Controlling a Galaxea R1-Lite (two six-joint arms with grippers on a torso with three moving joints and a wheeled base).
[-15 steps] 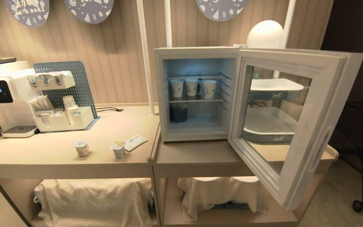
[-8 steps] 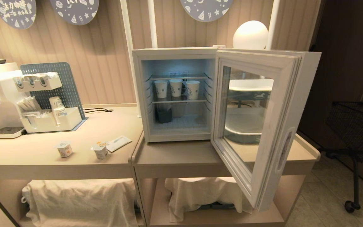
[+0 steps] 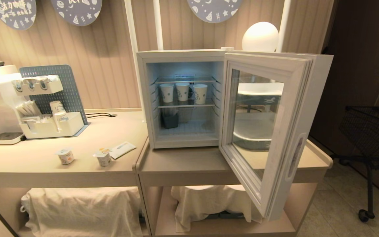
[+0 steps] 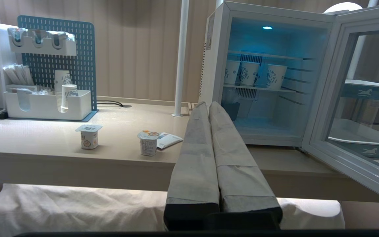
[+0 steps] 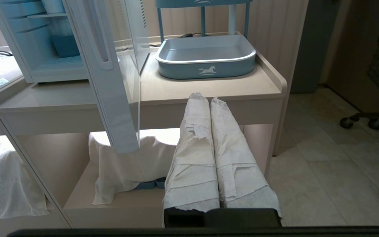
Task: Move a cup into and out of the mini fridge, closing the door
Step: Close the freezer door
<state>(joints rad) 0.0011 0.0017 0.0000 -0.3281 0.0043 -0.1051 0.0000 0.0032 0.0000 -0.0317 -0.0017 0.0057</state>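
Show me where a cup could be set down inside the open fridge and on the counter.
Inside the mini fridge, the floor right of the dark bin is bare. The shelf above is crowded with three paper cups. The counter is bare between the organizer tray and the fridge; its front edge holds two yogurt cups and a packet.

The head camera looks down from a little way off at the bench (image 3: 77, 166) and open mini fridge (image 3: 179, 56). Both wrist cameras sit low, facing forward, sharing that fridge.
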